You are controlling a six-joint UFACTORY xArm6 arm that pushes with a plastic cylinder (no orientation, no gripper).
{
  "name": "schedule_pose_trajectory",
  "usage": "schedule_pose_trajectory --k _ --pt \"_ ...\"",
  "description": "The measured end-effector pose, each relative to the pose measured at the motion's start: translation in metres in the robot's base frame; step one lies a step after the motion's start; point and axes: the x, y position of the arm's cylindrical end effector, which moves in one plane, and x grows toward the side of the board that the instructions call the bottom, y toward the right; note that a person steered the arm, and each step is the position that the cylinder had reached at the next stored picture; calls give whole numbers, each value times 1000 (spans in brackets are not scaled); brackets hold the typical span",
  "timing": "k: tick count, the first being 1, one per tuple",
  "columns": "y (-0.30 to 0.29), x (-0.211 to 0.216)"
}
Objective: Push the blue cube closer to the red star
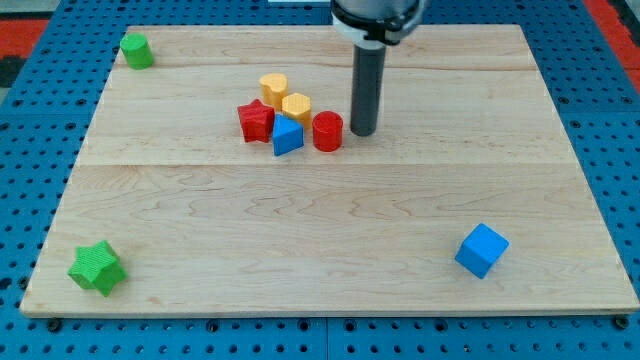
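Pincer – my tip (363, 133) – beside red cylinder (327, 131).

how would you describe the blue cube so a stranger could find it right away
Start at the wooden board and go to the corner at the view's bottom right. The blue cube sits there alone, far from my tip and the central cluster. The only other blue block is wedged in that cluster beside the red star.
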Motion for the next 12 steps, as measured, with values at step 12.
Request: schedule_pose_trajectory --k 12 --pt "-124 24"
